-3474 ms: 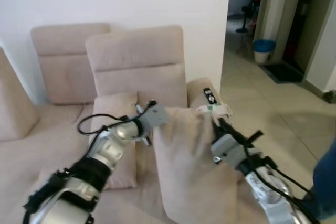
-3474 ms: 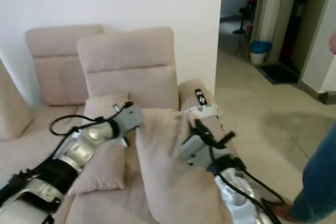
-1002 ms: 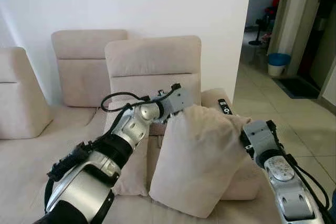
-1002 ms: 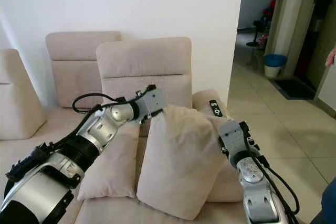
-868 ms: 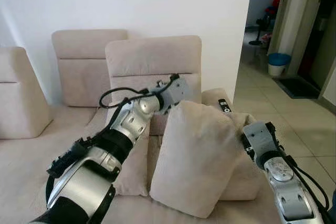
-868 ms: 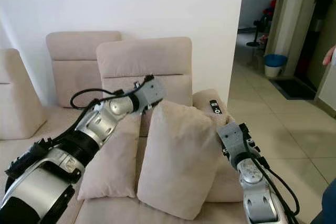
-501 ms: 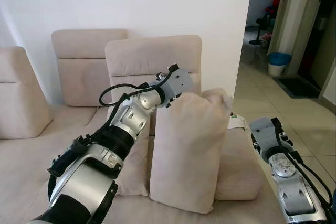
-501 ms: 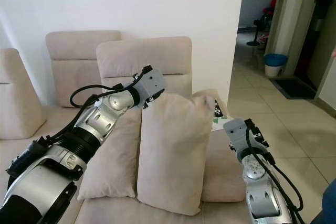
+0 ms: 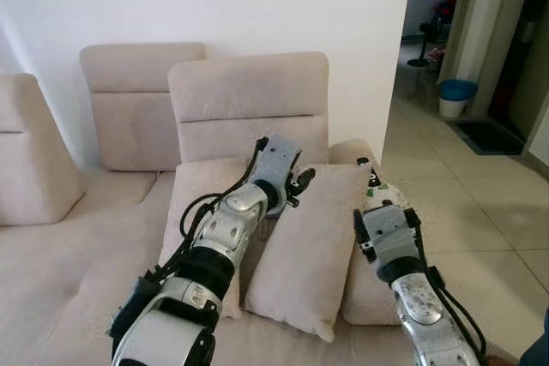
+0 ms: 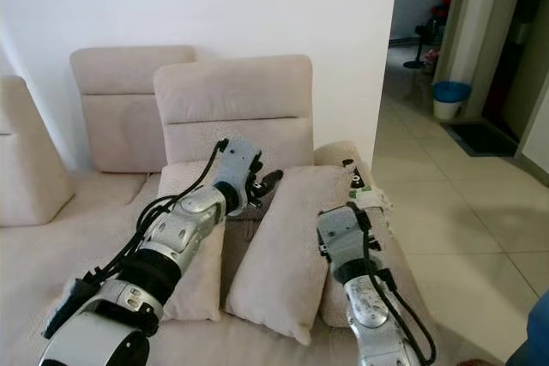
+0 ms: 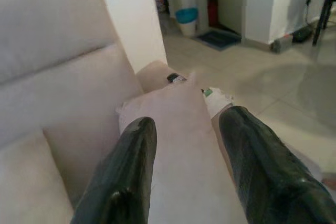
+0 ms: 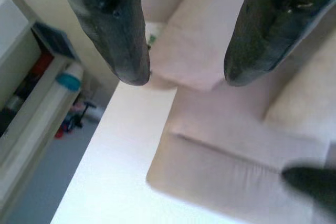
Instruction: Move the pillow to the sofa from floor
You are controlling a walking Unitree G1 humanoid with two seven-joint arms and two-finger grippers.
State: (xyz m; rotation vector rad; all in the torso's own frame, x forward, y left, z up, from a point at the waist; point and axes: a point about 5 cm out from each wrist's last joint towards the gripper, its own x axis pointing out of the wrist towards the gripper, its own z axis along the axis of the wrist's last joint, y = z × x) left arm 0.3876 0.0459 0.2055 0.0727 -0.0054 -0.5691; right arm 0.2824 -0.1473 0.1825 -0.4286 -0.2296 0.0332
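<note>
Beige cloth covers the sofa (image 9: 103, 237). A second cushion (image 9: 196, 212) leans on its back. Next to it is the left gripper (image 9: 296, 186), fingers spread apart and holding nothing, right by the top edge of the pillow (image 9: 313, 246). The pillow sits on the sofa seat, tilted against the armrest (image 9: 364, 289). The right gripper (image 12: 184, 51) is open too and holds nothing. A blue bin (image 9: 455, 96) stands far off.
</note>
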